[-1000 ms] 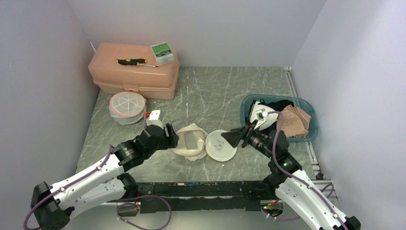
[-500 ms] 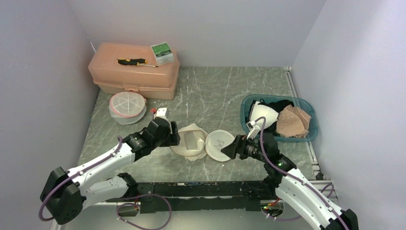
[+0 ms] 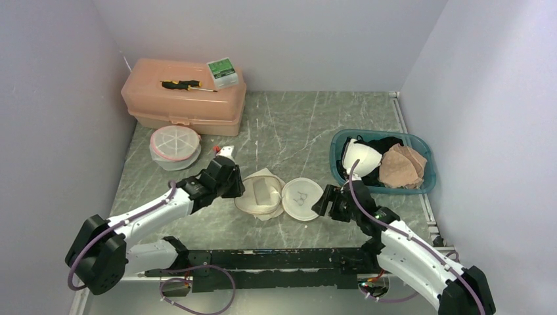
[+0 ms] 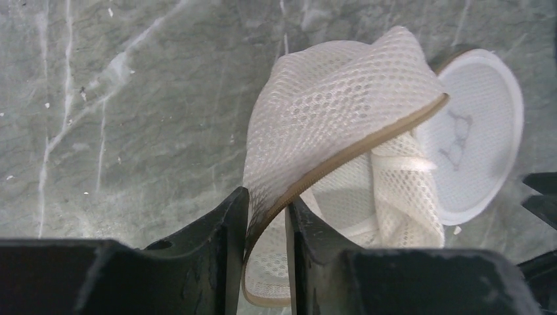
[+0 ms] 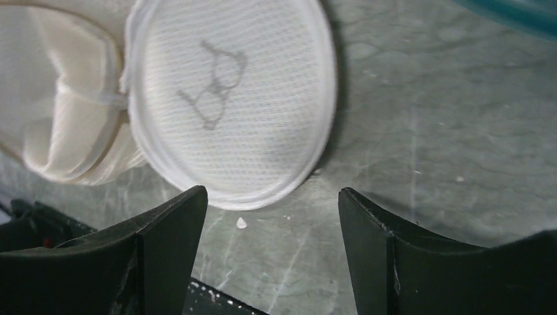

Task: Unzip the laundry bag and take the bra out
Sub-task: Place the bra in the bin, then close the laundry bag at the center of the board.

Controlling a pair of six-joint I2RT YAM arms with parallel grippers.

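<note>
We log the mesh bag (image 3: 259, 193) lying unzipped on the table between both grippers. The left gripper (image 4: 266, 200) is closing around the bag's tan-trimmed rim. The right gripper (image 5: 270, 197) has its jaws spread wide, just beside the bag's round lid (image 5: 226, 98).

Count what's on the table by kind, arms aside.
Laundry bags: 2, a zipped laundry bag and an opened laundry bag
Toolbox: 1
Basket: 1
Screwdrivers: 2
Green box: 1
Total: 7, with the garments in the basket not counted.
</note>
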